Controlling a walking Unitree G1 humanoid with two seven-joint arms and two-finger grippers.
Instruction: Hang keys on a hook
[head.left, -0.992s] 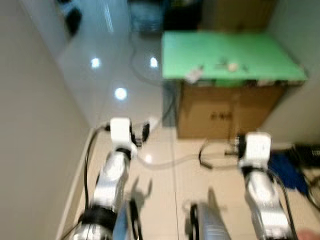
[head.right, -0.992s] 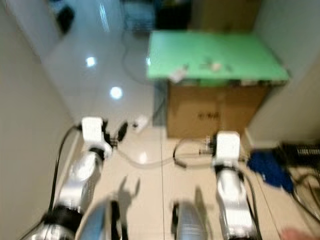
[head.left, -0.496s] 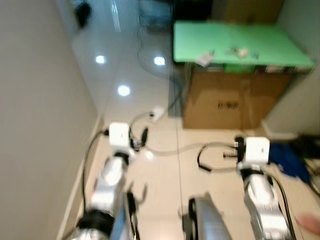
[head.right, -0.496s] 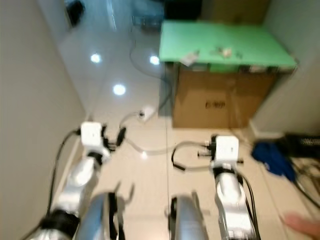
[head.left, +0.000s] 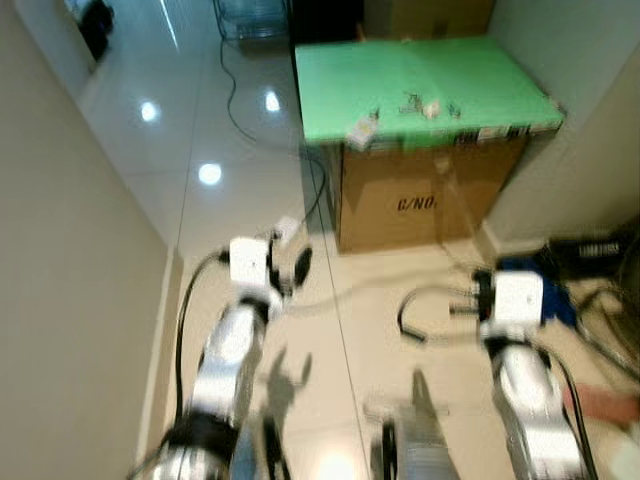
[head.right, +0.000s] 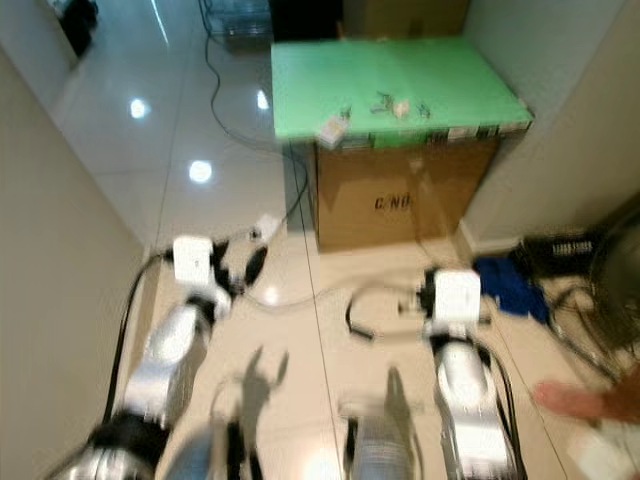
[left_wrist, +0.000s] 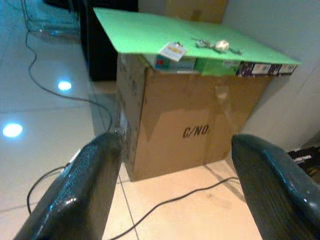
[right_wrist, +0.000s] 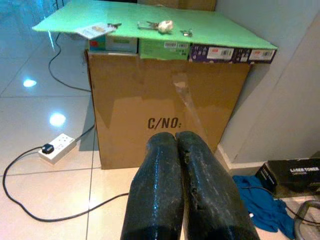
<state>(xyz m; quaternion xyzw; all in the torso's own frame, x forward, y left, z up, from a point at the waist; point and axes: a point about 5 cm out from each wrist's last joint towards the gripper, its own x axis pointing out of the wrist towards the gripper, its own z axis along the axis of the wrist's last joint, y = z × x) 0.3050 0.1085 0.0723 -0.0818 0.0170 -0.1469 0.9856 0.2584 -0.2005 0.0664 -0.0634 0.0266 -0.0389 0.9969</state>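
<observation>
Robot's standing back from a cardboard box (right_wrist: 165, 120) w/ a green board (right_wrist: 210, 27) laid flat on top as a makeshift table, stamped "C/NO:" on the front. The keys (right_wrist: 152, 24) are lying on that board, roughly mid-top, w/ a pale lumpy fob or similar attached; another small key-ish bit (right_wrist: 186, 33) sits just beside them and a white tag/card (right_wrist: 96, 30) is near the board's edge on the far side from the wall. Can't make out any hook from here, so no idea yet where they're meant to end up.

Neither arm is doing anything w/ the keys atm. Left gripper (left_wrist: 172, 185) has its fingers spread wide apart, box framed between them, nothing held. Right gripper (right_wrist: 177, 195) has its fingers pressed together, also empty, aimed at the box front. Both are held a little above board height and out front, well apart from the board, prob just a carry pose for walking (head views are a bit blurry, fits w/ that).

Floor near the box: white power strip (right_wrist: 56, 146) w/ black cable (right_wrist: 50, 212), blue cloth (right_wrist: 262, 202) by the wall corner. Someone's hand (head.right: 590, 398) pokes in at the robot's right.

Imo this is approach stage: need to close in before reaching for the keys.
</observation>
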